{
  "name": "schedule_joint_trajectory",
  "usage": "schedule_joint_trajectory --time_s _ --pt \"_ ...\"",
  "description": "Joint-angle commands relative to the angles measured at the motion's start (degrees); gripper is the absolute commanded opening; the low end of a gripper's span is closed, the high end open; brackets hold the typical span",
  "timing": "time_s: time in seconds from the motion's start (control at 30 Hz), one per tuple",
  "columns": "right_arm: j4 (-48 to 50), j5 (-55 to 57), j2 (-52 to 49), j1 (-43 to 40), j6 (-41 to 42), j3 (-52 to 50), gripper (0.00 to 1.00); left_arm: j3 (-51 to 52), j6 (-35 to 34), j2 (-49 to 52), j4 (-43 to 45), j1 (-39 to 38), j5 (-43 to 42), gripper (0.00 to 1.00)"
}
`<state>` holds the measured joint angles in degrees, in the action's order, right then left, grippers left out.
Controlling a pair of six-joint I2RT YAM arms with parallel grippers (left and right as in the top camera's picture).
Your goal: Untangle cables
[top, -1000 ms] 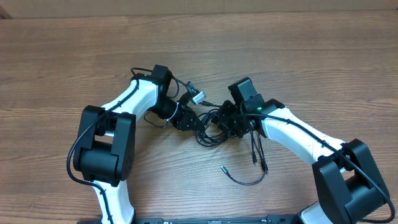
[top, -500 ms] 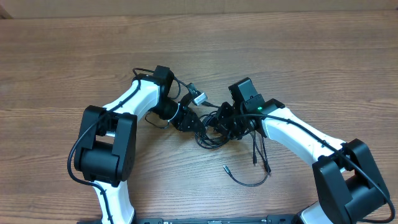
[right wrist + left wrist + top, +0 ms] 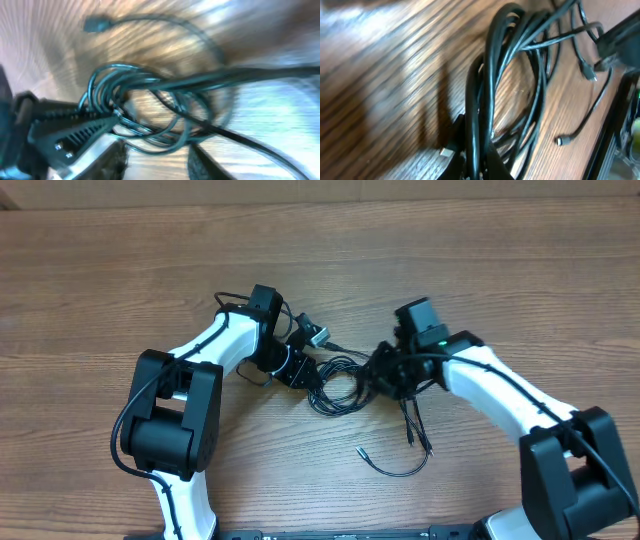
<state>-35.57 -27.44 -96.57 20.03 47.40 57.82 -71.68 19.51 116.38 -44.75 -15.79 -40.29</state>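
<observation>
The cables [image 3: 340, 385] are thin black cords lying in a tangled coil on the wooden table between both arms. My left gripper [image 3: 300, 373] is shut on a strand of the coil; in the left wrist view that strand [image 3: 492, 85] runs up from between the jaws of the left gripper [image 3: 479, 165]. My right gripper [image 3: 385, 375] sits at the coil's right edge. In the right wrist view the right gripper [image 3: 160, 162] stands open, strands of cord showing between its fingers [image 3: 205, 162], with the loops [image 3: 150, 107] just ahead. Loose ends [image 3: 412, 435] trail toward the front.
A silver-tipped plug [image 3: 318, 335] lies beside the left wrist. One small plug [image 3: 358, 450] ends a loose curve of cord [image 3: 400, 472] near the front. Two more plug ends [image 3: 559, 141] lie on the wood right of the coil. Both arm bases stand at the front edge.
My right arm has drawn back to the right and its jaws have widened, away from the coil. The coil has spread out a little. My left gripper holds its strand, barely moved.
</observation>
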Motion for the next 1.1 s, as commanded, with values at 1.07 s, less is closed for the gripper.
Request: schedule_joint_trajectory --time_s 1.07 --pt "-3.6 10.5 1.7 -3.4 -3.4 1.5 1.00 1.2 -33.9 -0.4 6.4 -1.2 8.4 0.04"
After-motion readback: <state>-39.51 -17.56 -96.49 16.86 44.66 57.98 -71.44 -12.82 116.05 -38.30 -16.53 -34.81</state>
